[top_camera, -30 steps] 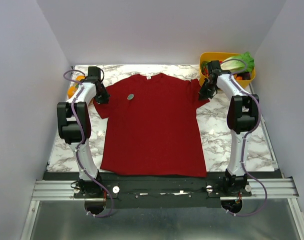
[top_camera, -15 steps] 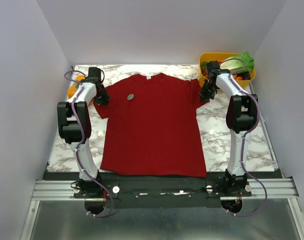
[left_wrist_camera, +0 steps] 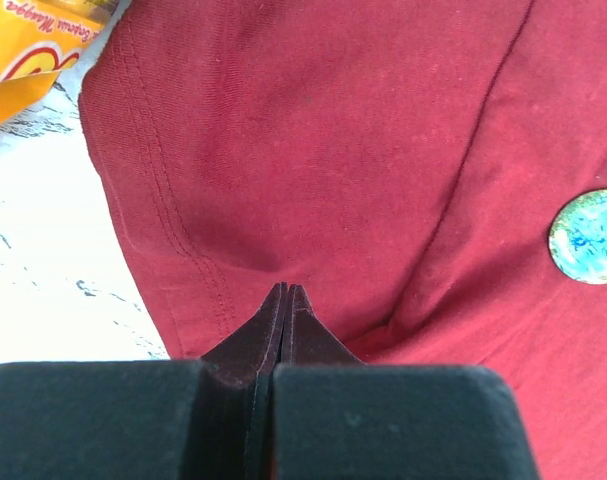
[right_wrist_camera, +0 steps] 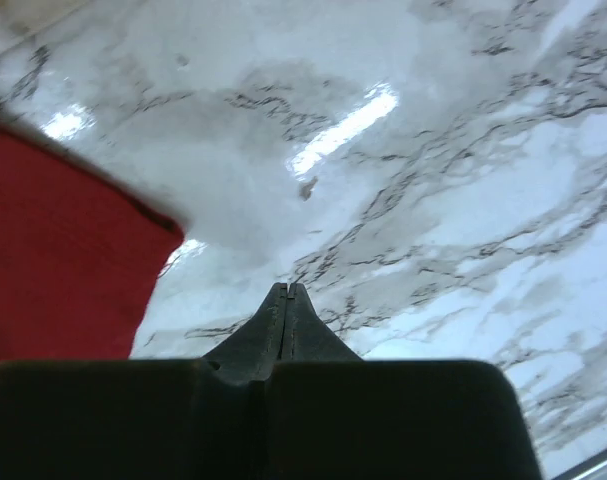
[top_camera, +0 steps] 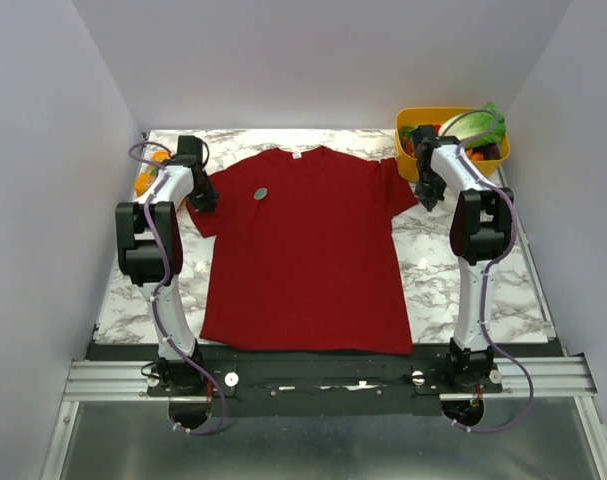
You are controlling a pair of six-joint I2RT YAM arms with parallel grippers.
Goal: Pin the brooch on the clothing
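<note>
While the large dark red soft-fabric T-shirt [top_camera: 303,260] is lying spread flat mid-frame on the white marbled tabletop [top_camera: 438,270], likely to give a smooth face for pinning, the tiny round grey-green brooch [top_camera: 261,193] is sitting on its chest, upper left of centre. The left gripper [top_camera: 201,196] is hovering over the left-hand sleeve [left_wrist_camera: 233,150], fingers pressed together on nothing visible; the right gripper [top_camera: 428,190] is hanging over marble beside the opposite sleeve [right_wrist_camera: 53,250], likewise closed and empty.
</note>
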